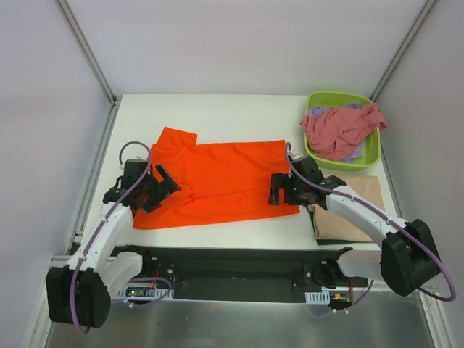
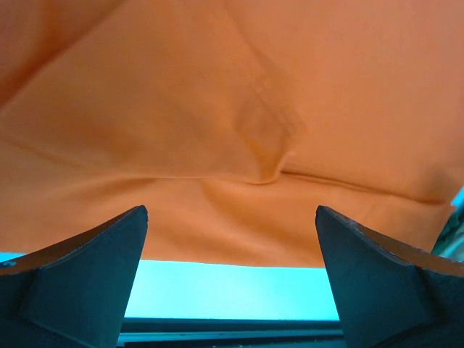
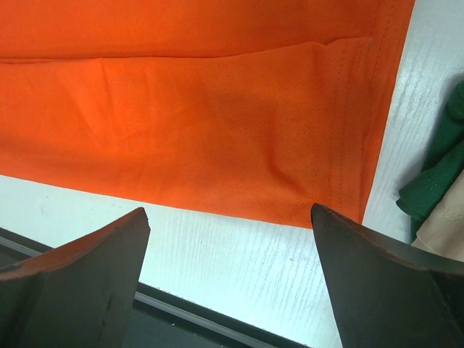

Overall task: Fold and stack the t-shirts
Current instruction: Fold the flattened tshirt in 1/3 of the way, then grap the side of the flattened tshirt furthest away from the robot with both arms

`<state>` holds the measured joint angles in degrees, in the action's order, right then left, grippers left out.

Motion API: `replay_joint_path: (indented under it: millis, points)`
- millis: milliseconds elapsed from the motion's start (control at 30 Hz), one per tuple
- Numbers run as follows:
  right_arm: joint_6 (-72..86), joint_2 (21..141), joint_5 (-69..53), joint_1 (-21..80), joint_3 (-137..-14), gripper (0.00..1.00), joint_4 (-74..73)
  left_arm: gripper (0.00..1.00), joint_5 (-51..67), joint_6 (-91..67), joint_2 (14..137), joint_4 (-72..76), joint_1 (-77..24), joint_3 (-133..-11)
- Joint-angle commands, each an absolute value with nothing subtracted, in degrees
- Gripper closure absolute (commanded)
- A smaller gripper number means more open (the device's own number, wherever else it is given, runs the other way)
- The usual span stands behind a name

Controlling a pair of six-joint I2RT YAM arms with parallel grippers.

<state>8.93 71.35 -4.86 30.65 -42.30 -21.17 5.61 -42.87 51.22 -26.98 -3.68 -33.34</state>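
Observation:
An orange t-shirt (image 1: 214, 183) lies spread flat in the middle of the white table, partly folded lengthwise. My left gripper (image 1: 161, 190) hovers open over its left part near the sleeve; in the left wrist view the orange cloth (image 2: 217, 130) fills the frame and nothing sits between the fingers (image 2: 87, 268). My right gripper (image 1: 281, 190) stands open at the shirt's right hem, with the orange corner (image 3: 319, 181) just ahead of its empty fingers (image 3: 377, 275). A folded tan t-shirt (image 1: 355, 210) lies on a dark green one (image 3: 435, 181) at the right.
A lime-green tub (image 1: 366, 156) at the back right holds a crumpled dusty pink shirt (image 1: 341, 130) over a lavender one (image 1: 351, 154). The table's near edge (image 3: 203, 319) runs just below both grippers. Metal frame posts stand at the back corners.

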Motion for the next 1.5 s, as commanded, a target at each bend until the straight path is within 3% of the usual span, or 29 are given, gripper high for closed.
replay_joint_path:
  millis: [0,267,533,800,967,1200,1467]
  points:
    - [9.67,70.31,-3.69,31.03,-44.03,0.04,-20.83,0.01,10.46,-43.16,59.83,-21.45,-10.35,-39.01]
    - [9.23,71.89,-0.36,30.85,-45.53,0.04,-22.85,0.01,9.93,-42.89,79.08,-17.84,-16.79,-48.51]
    - [8.44,74.7,2.63,30.94,-47.28,0.04,-23.64,0.01,14.4,-42.19,88.41,-13.71,-17.84,-51.41]
    - [9.14,76.73,7.37,30.76,-50.36,0.04,-26.01,0.01,14.07,-40.78,89.48,-13.36,-18.11,-51.06]
    - [10.19,74.97,11.95,30.06,-53.96,0.04,-26.63,0.01,6.78,-38.68,84.74,-18.18,-18.11,-53.52]
    - [9.59,76.02,12.13,27.51,-59.67,0.04,-25.23,0.01,-2.81,-34.28,84.45,-23.99,-15.83,-64.05]
    - [3.61,84.01,7.38,26.37,-68.2,0.04,-24.35,0.01,-7.1,-29.98,102.28,-29.7,-6.33,-87.51]
